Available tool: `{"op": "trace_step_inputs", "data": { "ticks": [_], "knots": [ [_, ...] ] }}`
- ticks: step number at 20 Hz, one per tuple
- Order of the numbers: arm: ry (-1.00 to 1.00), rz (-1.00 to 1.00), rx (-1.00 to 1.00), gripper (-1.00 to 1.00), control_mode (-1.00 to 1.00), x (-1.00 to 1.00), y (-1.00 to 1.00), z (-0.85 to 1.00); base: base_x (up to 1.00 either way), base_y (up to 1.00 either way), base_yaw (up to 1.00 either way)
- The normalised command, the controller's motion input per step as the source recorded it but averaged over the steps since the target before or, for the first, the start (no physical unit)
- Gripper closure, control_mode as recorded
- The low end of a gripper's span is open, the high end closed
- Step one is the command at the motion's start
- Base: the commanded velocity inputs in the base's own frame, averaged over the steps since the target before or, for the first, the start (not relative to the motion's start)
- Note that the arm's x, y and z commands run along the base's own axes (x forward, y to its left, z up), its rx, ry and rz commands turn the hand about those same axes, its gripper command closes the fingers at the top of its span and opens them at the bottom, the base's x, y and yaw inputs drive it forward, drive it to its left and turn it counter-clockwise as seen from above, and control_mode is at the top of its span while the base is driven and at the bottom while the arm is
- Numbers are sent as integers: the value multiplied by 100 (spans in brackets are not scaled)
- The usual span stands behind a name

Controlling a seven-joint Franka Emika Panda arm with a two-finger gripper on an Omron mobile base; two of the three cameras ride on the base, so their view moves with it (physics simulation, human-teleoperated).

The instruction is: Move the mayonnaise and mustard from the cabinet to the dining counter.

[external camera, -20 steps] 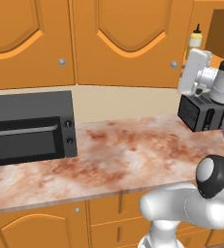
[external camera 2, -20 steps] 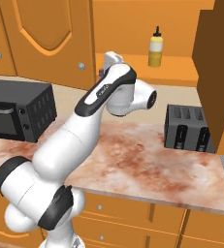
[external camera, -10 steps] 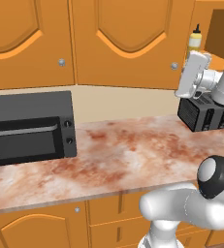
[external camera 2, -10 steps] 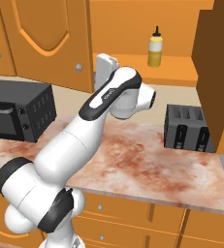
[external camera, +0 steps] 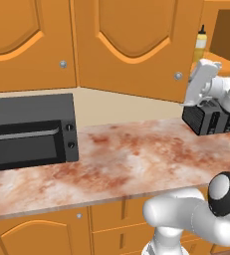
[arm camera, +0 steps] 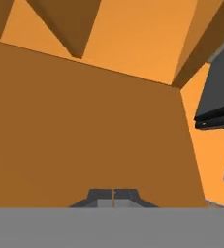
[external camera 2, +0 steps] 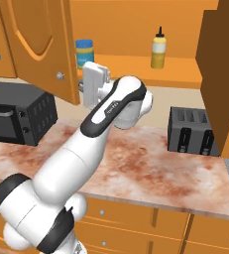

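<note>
Mayonnaise [external camera 2: 85, 52] jar, blue lid, stands on the orange shelf inside the open cabinet [external camera 2: 136, 62], left end. Mustard [external camera 2: 158, 49], slim yellow bottle with black nozzle, upright on the same shelf, well apart to the right. Fingers [arm camera: 113, 197] pressed together, holding nothing, facing a flat orange wood panel. Below: reddish marbled stone counter [external camera 2: 145, 168], boxy black microwave [external camera: 32, 129], black toaster [external camera 2: 191, 131].
</note>
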Motion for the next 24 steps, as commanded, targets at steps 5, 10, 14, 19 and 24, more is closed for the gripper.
{"op": "trace_step_inputs", "data": {
  "ticks": [5,10,14,19,24],
  "knots": [
    [-35,14,-1,100,-100,-100,63,28,0,0,0],
    [-43,2,0,100,-100,-100,76,23,0,0,0],
    [-50,0,-3,100,-100,-100,86,4,0,0,0],
    [-47,-6,-4,100,-100,-100,99,0,0,0,0],
    [-39,-23,0,100,-100,-95,100,0,0,0,0]
  ]
}}
